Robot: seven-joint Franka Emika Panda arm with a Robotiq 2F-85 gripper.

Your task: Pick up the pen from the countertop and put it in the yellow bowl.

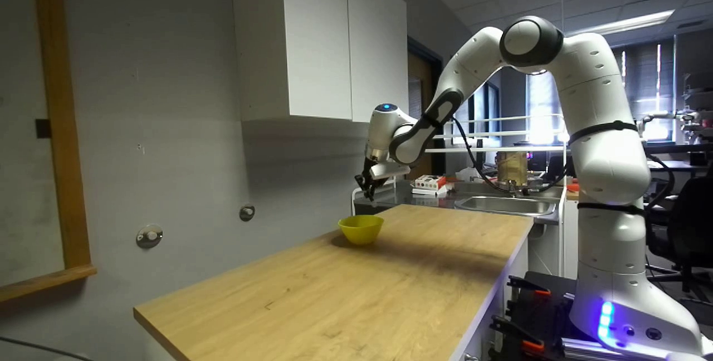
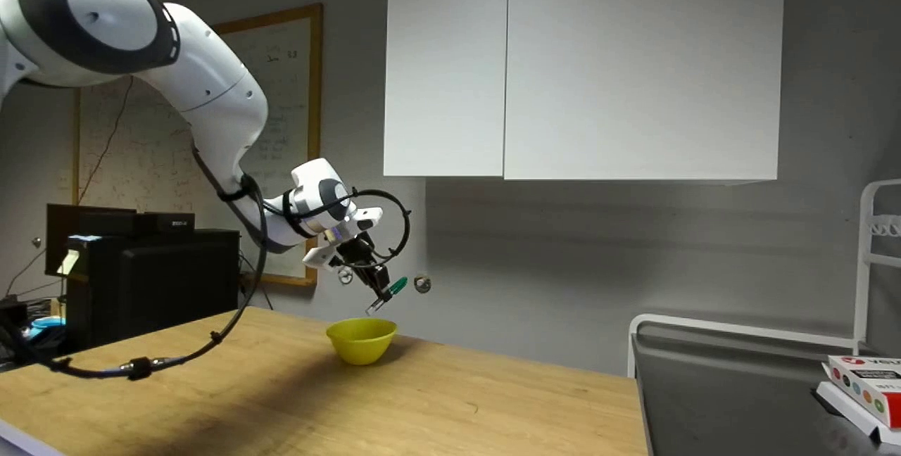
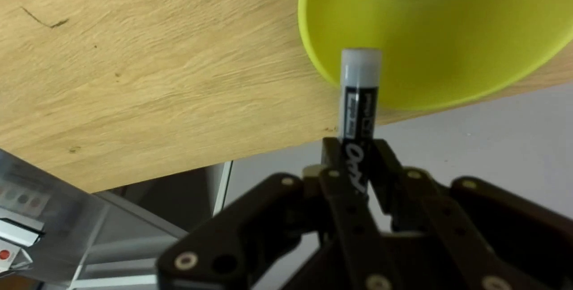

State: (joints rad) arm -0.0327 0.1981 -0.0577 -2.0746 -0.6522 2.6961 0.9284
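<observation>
My gripper (image 3: 357, 153) is shut on the pen (image 3: 361, 73), a marker with a whitish end and a black label in the wrist view. Its green end (image 2: 398, 286) sticks out of the fingers in an exterior view. The pen is hard to make out in the other exterior picture. The yellow bowl (image 1: 361, 231) stands upright on the wooden countertop (image 1: 334, 294), near the wall side. It also shows in an exterior view (image 2: 361, 345) and the wrist view (image 3: 309, 44). The gripper (image 2: 383, 295) holds the pen above the bowl, apart from it. The pen's whitish end overlaps the bowl's edge in the wrist view.
The grey wall (image 1: 189, 183) runs along the counter's far edge. White cabinets (image 2: 584, 69) hang above. Past the counter's end are a dark worktop (image 2: 732, 400), a white box (image 2: 869, 382) and a sink (image 1: 507, 205).
</observation>
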